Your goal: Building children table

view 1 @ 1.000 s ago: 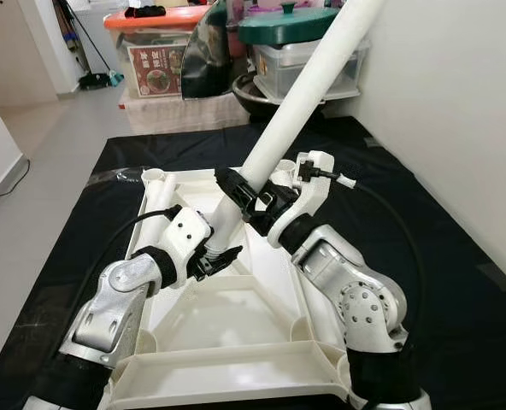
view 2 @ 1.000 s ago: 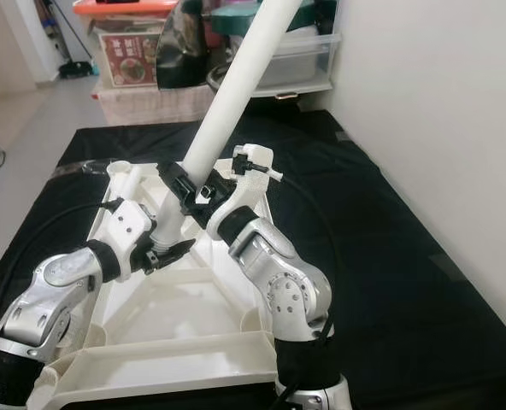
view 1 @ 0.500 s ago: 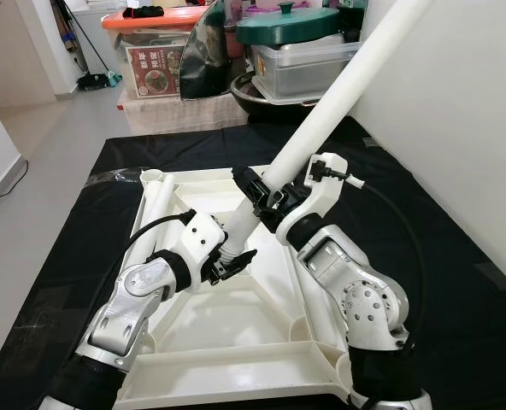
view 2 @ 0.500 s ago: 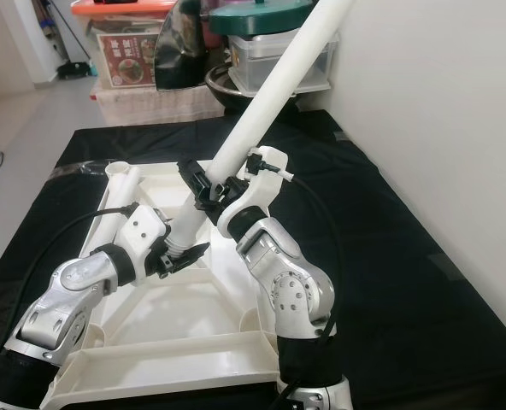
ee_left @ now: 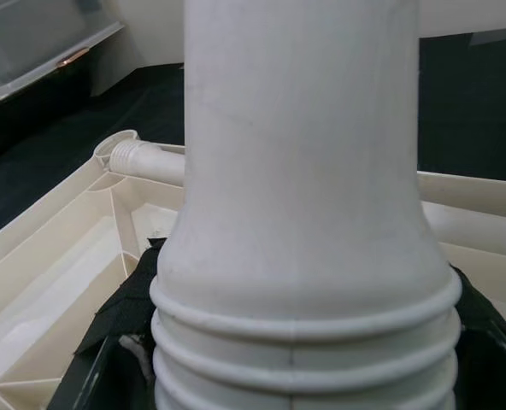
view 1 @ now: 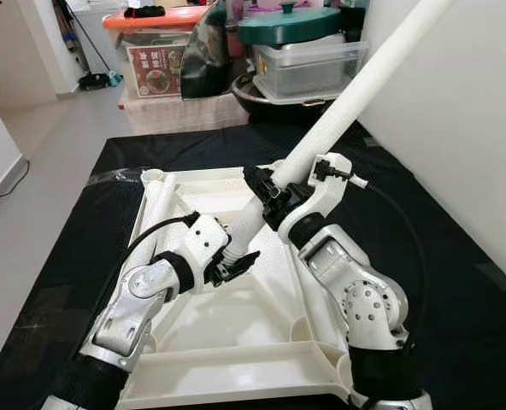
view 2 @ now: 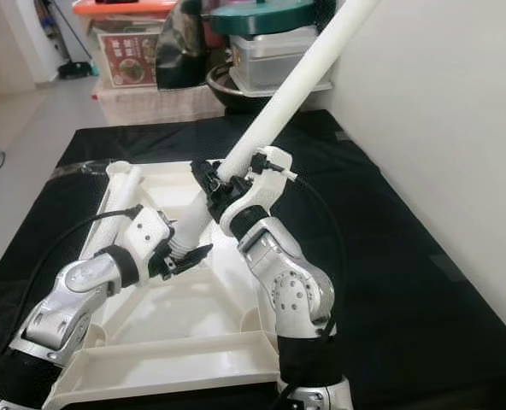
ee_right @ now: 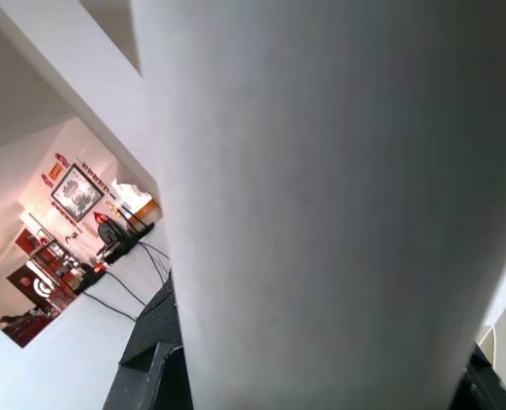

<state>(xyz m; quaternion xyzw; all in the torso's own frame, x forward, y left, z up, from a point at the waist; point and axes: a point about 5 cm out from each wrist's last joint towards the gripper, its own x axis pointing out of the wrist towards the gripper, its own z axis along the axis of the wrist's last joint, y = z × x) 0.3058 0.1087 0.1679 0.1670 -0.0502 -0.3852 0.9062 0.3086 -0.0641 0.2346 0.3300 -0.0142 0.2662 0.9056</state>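
Head views are showing one white tabletop [view 1: 210, 320] lying upside down on black mat [view 1: 458, 282], three white legs: one leg [view 1: 338, 115] slanting up, right gripper [view 1: 270, 190] clamping its middle, left gripper [view 1: 234, 265] closing round its threaded end, second leg [view 1: 157, 201] lying inside the tabletop's left rim, third leg inside its right rim. Left wrist view is showing ribbed thread [ee_left: 300, 342] between black fingers [ee_left: 108, 376]. Right wrist view is showing smooth white shaft [ee_right: 321, 205].

A white table leg [ee_left: 300, 171] stands close before the camera, its smooth tube widening into a ribbed, threaded end [ee_left: 300, 342]. The left gripper's black fingers [ee_left: 120, 316] sit on either side of that end. Behind lies the upturned white tabletop [ee_left: 56, 290] with its ribs, and another leg's threaded end [ee_left: 142, 158] rests in its far corner. Black floor mat [ee_left: 467, 111] lies beyond.
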